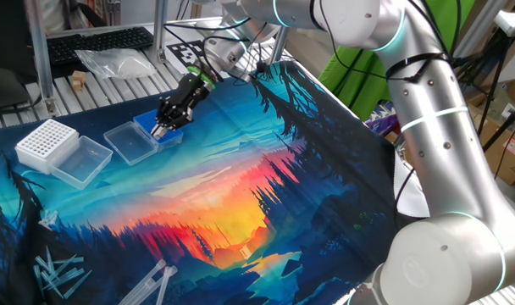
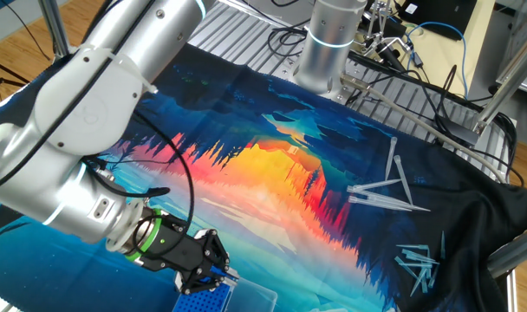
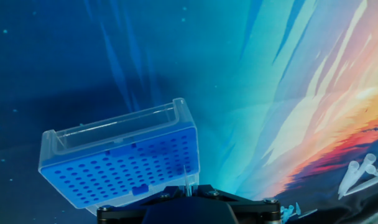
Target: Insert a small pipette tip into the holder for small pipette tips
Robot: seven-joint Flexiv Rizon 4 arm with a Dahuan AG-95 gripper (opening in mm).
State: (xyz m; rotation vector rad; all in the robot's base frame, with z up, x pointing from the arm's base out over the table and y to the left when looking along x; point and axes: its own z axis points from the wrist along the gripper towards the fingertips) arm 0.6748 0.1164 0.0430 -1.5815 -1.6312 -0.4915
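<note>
Hand view: end effector (image 3: pixel 188 198) pinches a small clear tip (image 3: pixel 187 182), poised over the blue holder (image 3: pixel 124 168) near its right edge. Advise aligning tip with one hole, descending slowly, releasing only once seated.

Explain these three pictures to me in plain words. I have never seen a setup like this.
A silver robot arm works over a table covered with a cloth printed with a sunset forest. Two pictures come from fixed cameras on different sides of the table; the third comes from a camera on the arm's hand, looking along its fingers. The black two-finger gripper is shut on a thin clear pipette tip, held just above the small blue rectangular plastic rack with its fine grid of holes and clear hinged lid. Nearby stands a larger white rack with its own clear lid. Loose clear tips lie scattered on the cloth.
</note>
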